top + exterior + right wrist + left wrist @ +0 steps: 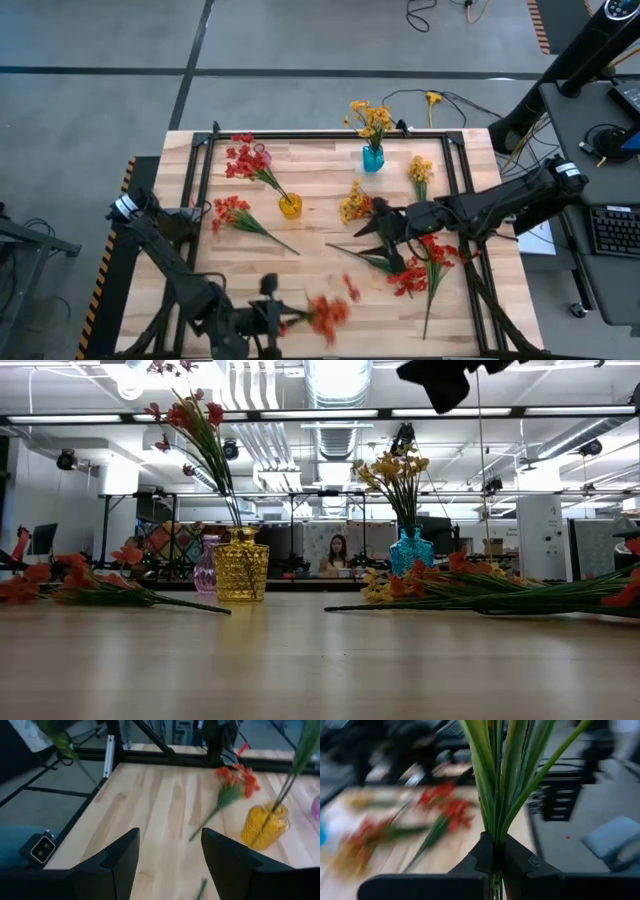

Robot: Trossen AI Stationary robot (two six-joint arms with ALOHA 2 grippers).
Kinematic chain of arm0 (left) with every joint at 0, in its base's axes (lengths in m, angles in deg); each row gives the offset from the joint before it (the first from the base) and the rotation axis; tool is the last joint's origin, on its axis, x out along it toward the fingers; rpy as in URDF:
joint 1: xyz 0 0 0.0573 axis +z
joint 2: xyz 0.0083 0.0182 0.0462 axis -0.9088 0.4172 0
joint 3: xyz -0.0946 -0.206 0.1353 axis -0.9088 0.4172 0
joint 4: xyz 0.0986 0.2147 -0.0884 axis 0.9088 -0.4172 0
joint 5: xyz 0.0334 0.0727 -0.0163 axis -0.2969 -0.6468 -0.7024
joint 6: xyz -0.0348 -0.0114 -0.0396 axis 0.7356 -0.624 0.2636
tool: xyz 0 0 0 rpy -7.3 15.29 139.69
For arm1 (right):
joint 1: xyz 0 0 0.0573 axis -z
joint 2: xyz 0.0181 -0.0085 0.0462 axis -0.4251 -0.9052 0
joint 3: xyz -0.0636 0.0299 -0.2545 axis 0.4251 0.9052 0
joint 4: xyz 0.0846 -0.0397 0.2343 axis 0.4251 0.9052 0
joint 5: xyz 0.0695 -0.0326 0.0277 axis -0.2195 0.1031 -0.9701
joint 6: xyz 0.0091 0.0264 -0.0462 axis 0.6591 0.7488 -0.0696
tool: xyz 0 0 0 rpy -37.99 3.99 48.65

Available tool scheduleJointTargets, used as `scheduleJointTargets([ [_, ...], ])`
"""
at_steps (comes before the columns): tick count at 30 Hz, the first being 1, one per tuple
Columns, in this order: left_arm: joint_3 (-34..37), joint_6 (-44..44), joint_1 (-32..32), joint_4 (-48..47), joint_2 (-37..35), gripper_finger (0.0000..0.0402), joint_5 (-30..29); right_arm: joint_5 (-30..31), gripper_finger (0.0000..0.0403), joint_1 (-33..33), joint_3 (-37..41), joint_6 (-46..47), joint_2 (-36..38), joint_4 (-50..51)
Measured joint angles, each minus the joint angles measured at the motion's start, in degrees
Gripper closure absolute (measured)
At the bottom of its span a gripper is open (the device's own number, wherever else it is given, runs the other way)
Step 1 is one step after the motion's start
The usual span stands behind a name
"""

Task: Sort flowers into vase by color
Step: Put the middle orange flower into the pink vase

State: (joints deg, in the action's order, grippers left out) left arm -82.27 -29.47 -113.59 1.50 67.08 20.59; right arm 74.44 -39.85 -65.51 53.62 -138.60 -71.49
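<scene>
My left gripper (272,318) is at the table's near edge, shut on a red-orange sprig (325,312) that shows blurred. My right gripper (383,226) hovers open over the table's middle, by a loose yellow sprig (355,204); bare wood lies between its fingers (170,855). The yellow vase (290,207) holds red sprigs (245,158) by their stems. Yellow sprigs stand in the blue vase (372,158). Lying loose on the table are a red sprig (235,214), a yellow sprig (420,172) and red sprigs (425,262). My left gripper pinches the sprig's bundle of green stems and leaves (496,837) between its two fingers (482,854). The leaves fan out past the fingertips. In the high view the blossoms (328,312) lie toward the table's right of the gripper; whether they clear the table I cannot tell.
A pink vase (205,575) stands just behind the yellow vase (242,565). A black frame (330,134) runs round the table's edges. Bare wood (320,265) lies across the middle and near left. A person sits in the room beyond the table (337,553).
</scene>
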Motion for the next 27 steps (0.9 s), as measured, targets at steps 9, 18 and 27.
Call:
scheduleJointTargets([
  [9,2.7,-13.0,5.3,7.0,-0.3,0.0400,0.0,-3.7,0.0197,-4.5,0.3,-7.6,-1.7,-12.4],
  [18,5.1,-12.5,7.1,7.0,-2.4,0.0400,-8.3,-5.7,0.0197,-6.6,0.4,-10.8,-9.7,-30.5],
  [27,5.3,-12.7,7.6,6.5,-2.6,0.0400,-9.9,-1.5,0.0192,-6.4,-4.7,-11.0,-17.6,-36.1],
])
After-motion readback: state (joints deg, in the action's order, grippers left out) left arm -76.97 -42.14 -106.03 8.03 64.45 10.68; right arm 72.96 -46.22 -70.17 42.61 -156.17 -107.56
